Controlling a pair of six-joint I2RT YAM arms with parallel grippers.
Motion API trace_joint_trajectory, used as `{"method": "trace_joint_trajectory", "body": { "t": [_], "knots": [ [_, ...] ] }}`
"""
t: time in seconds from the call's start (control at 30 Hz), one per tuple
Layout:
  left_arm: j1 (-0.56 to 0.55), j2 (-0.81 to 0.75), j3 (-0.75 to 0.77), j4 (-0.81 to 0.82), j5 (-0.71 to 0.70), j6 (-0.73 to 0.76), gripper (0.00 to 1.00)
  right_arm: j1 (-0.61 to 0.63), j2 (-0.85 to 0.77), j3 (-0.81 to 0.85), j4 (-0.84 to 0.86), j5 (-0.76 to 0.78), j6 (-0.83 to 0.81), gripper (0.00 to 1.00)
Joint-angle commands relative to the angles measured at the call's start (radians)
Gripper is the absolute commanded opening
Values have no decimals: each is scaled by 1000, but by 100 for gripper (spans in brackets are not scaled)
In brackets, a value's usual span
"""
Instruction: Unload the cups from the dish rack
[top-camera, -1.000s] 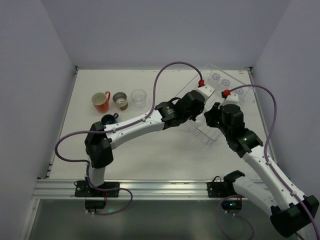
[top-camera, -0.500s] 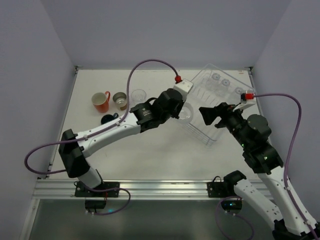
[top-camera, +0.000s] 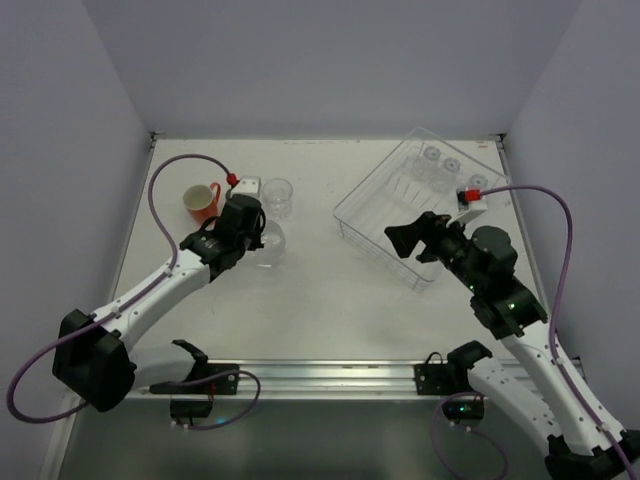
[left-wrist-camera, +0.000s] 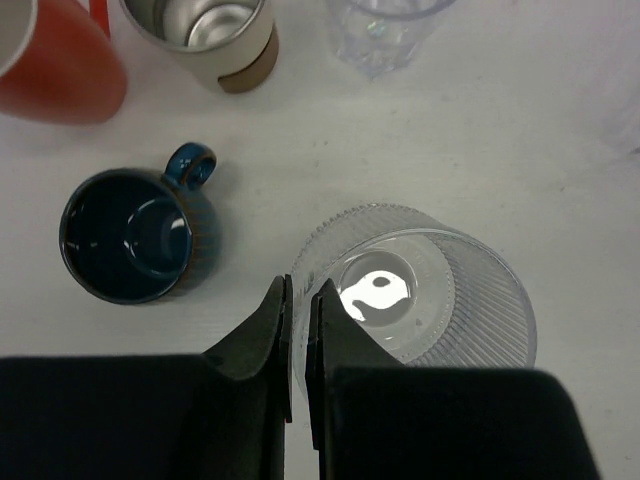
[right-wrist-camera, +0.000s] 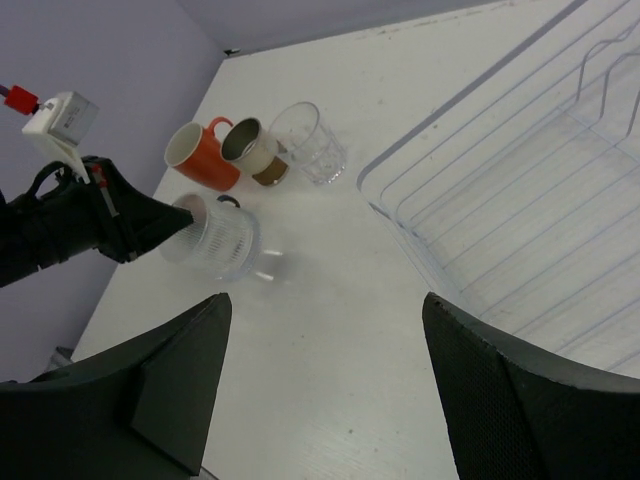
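Two grippers: left gripper (left-wrist-camera: 298, 305) clamped on the near wall of the ribbed tumbler (left-wrist-camera: 430, 300); right gripper (right-wrist-camera: 322, 300) spread wide, holding nothing.
Ribbed tumbler: mouth up, long axis tilted, beside the dark blue cup (left-wrist-camera: 135, 235) on the table (top-camera: 330, 300), well apart from the dish rack (top-camera: 372, 214).
Arms: left stretched forward and low; right bent, fingers pointing left over the rack's near edge.
Unclear: whether the tumbler's base touches the table; orange mug (left-wrist-camera: 50, 60) and clear tumbler (left-wrist-camera: 385, 30) cut off; clear cups (top-camera: 440, 165) in the rack faint.

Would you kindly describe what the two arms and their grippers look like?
The left arm and right arm have white links with black joints. A purple cable loops to each wrist, ending in a red connector on a small white block. The left gripper and right gripper have black, wedge-shaped fingers.
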Motion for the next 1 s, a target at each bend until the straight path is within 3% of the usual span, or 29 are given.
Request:
{"method": "trace_joint_trajectory", "body": {
  "t": [0.0,0.47,0.67,0.9,0.97],
  "knots": [
    [63,7,-32,158,21,-88,0,3,27,-36,73,-49,20,79],
    [133,211,-58,293,37,-139,4,2,35,-73,88,-43,-2,79],
    [139,222,-64,298,27,-139,25,3,22,-71,77,-17,-5,79],
    [139,175,-59,286,43,-126,67,3,53,-24,47,26,-22,80],
    [139,135,-55,277,61,-123,73,2,65,-18,47,41,-25,80]
  ]
}}
